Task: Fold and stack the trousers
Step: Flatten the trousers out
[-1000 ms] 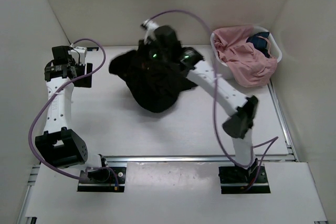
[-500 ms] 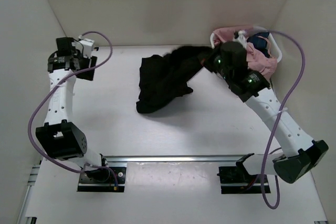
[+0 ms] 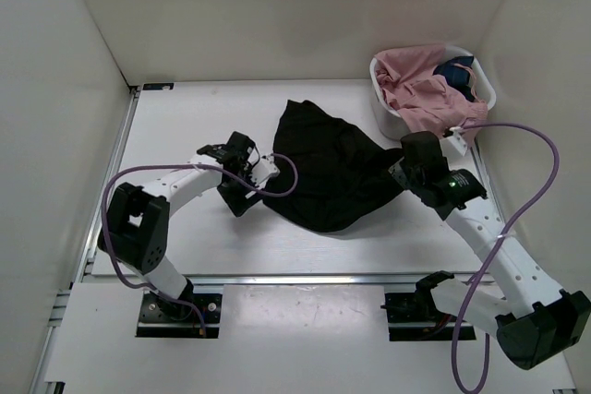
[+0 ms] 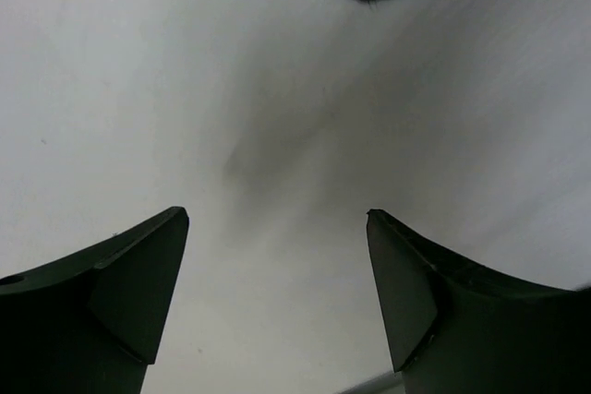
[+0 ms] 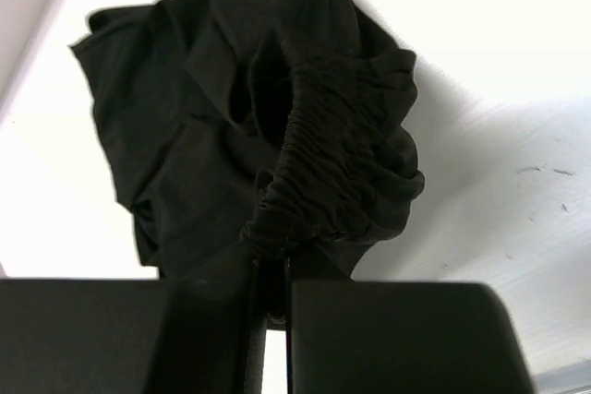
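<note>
Risk first: trousers (image 3: 323, 165) are a crumpled black heap mid-desk, and I can't tell the legs apart, so any fold attempted from this shape would likely lock in the mess. The right gripper (image 5: 270, 269) is clamped tight on the gathered waistband (image 5: 323, 163) at the heap's right edge. It looks to hold several bunched layers, so my guess is a pull would drag the whole lump across the desk (image 3: 185, 117) rather than spread it, or the thick elastic could slip out mid-lift. The left gripper (image 4: 277, 214) has its fingers spread wide with nothing between them, only bare desk. Closing here would catch nothing. The trousers' near edge shows only at the top of its wrist view, so the cloth is close but apart from that gripper, just beside it on the heap's left side. The left arm's purple cable (image 3: 288, 173) loops over that same edge, and I'd worry about it snagging fabric if the arm swings. The basket (image 3: 377, 76) of pink clothes sits near the right arm at the back right, so a wide move there could knock it.
</note>
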You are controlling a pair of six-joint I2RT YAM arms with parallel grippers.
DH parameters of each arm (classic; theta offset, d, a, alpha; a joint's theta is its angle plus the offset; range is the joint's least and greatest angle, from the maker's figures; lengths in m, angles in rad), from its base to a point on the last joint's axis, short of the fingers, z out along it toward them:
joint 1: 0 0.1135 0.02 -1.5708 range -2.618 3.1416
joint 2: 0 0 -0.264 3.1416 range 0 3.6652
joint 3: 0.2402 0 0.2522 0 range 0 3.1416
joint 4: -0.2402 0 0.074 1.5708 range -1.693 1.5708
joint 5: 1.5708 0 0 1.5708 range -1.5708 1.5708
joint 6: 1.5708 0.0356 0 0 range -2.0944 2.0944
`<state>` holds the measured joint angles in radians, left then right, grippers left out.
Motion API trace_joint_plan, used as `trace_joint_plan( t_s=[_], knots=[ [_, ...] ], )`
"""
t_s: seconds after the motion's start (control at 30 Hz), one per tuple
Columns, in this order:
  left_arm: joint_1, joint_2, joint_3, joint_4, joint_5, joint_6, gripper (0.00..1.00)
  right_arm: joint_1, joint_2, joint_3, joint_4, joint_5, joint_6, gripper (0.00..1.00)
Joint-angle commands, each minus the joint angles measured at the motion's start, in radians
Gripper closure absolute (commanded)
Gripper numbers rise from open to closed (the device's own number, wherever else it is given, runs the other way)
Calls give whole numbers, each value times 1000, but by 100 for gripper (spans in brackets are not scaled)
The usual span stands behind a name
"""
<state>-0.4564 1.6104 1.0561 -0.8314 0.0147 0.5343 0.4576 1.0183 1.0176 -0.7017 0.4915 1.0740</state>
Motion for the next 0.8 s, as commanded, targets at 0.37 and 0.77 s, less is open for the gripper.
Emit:
trace_joint_plan(
  t_s=[0.37, 0.77],
  knots=[
    [-205, 207, 160, 281, 100, -39, 11, -10, -35, -50, -50, 88, 53, 100],
    [71, 167, 353, 239, -237, -73, 86, -20, 171, 244, 83, 27, -291, 100]
  ],
)
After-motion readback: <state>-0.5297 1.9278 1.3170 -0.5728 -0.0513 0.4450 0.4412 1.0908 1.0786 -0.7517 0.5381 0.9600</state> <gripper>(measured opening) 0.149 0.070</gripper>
